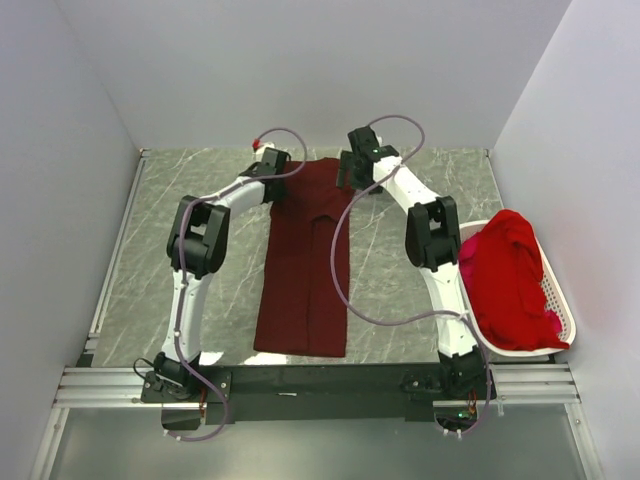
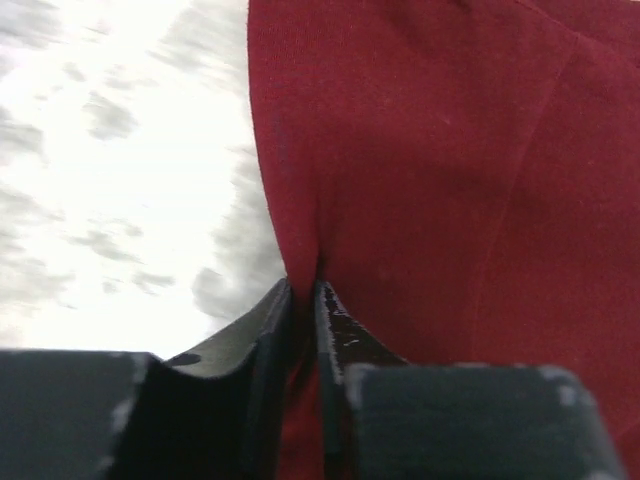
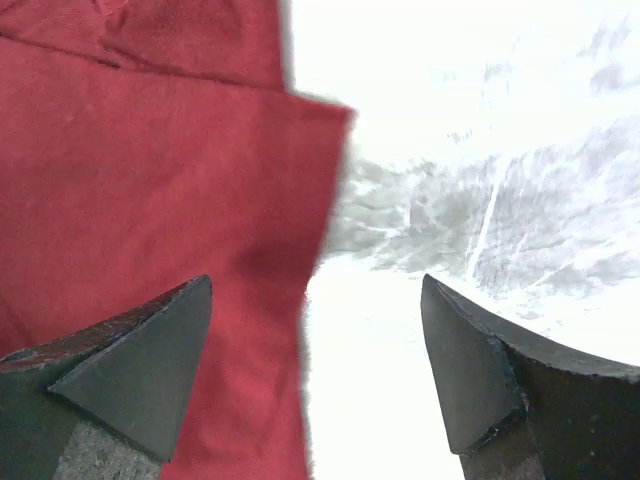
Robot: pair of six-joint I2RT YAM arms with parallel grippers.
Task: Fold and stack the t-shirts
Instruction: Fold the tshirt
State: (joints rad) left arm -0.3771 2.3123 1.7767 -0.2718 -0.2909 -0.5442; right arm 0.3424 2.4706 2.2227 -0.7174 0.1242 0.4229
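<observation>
Cloth at the far-left corner of the long, dark maroon folded t-shirt (image 1: 305,270) is sitting pinched in the closed left pincer (image 2: 305,300). The right pincer (image 3: 315,290) is gaping wide, straddling the far-right edge without holding it. The shirt is stretching lengthwise from both pincers toward the near table edge.
</observation>
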